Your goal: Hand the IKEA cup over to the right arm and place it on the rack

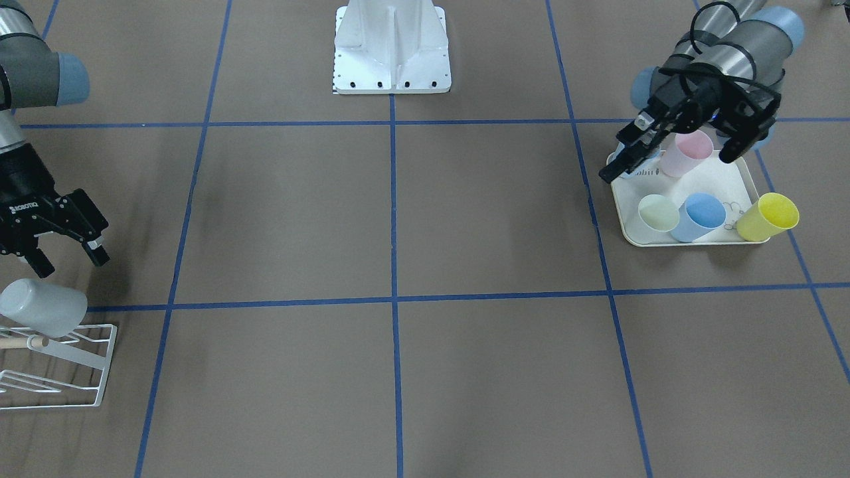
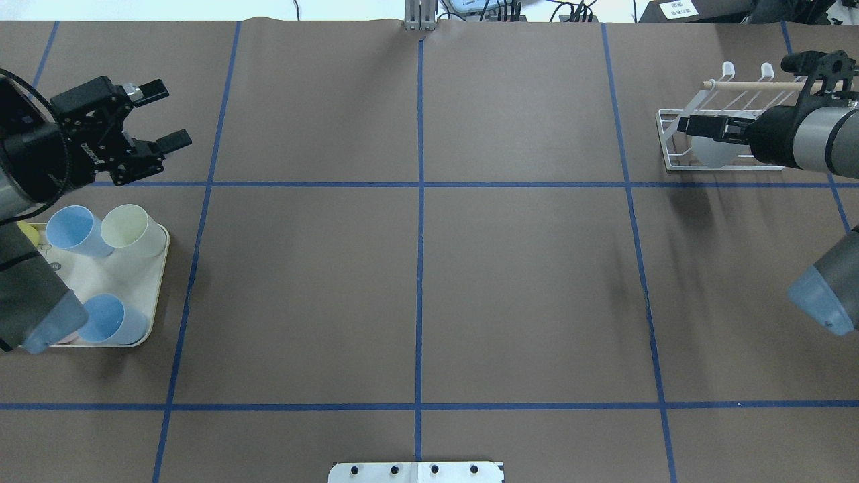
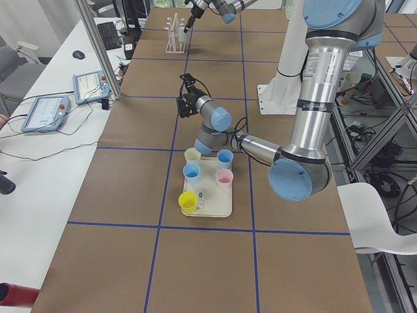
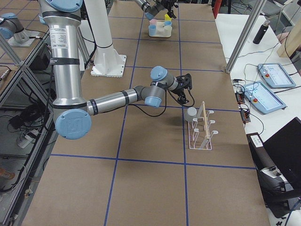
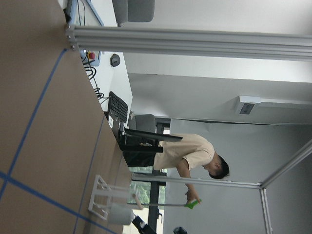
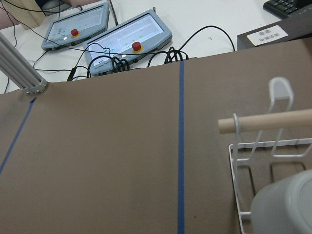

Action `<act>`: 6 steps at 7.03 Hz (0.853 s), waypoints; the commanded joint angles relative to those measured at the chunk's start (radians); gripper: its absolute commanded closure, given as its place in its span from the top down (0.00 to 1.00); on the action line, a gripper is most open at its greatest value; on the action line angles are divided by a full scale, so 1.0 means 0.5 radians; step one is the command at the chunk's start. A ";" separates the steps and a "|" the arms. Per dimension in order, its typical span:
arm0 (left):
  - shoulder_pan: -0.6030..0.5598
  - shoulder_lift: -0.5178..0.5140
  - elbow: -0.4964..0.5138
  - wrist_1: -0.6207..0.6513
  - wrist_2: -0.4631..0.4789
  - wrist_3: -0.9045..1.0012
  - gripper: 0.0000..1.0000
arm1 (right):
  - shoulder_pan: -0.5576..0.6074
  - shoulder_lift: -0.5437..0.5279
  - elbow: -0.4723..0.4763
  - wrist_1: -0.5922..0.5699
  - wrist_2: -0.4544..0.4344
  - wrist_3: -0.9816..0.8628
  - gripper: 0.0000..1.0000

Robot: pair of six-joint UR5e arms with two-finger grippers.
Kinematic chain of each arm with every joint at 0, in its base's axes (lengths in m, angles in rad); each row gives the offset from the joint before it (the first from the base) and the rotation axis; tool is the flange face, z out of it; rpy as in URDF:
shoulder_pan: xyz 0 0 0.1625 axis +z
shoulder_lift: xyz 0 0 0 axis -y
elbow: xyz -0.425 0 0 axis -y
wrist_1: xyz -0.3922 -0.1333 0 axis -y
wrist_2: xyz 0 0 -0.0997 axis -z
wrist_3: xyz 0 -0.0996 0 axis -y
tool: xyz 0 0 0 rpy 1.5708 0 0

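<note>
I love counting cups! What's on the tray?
On the tray: a pale green cup, a blue cup, a second blue cup, a pink cup, a yellow cup. Beneath them is hidden.

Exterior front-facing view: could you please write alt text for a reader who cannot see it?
At the view's left, the right gripper hangs open near a pale grey cup resting on the white wire rack. At the right, the open left gripper hangs near a cream tray of pastel cups.

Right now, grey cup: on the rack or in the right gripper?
On the rack. The grey cup rests tilted on the rack; the right gripper is open, its fingers not around the cup.
</note>
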 commanded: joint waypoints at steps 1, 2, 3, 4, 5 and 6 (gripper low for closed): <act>-0.472 0.172 0.093 0.313 -0.573 0.642 0.99 | -0.138 -0.047 0.139 0.000 -0.010 0.115 1.00; -0.687 0.176 0.240 0.481 -0.874 1.016 0.99 | -0.170 -0.050 0.140 0.000 -0.019 0.118 1.00; -0.929 0.179 0.466 0.611 -1.153 1.418 0.99 | -0.194 -0.047 0.140 0.000 -0.020 0.118 1.00; -1.123 0.173 0.723 0.746 -1.320 1.972 0.99 | -0.225 -0.047 0.140 0.000 -0.023 0.118 1.00; -1.168 0.176 0.762 1.026 -1.297 2.551 0.99 | -0.255 -0.047 0.143 0.000 -0.053 0.121 1.00; -1.177 0.182 0.763 1.257 -1.270 2.864 0.99 | -0.301 -0.044 0.143 0.000 -0.105 0.121 1.00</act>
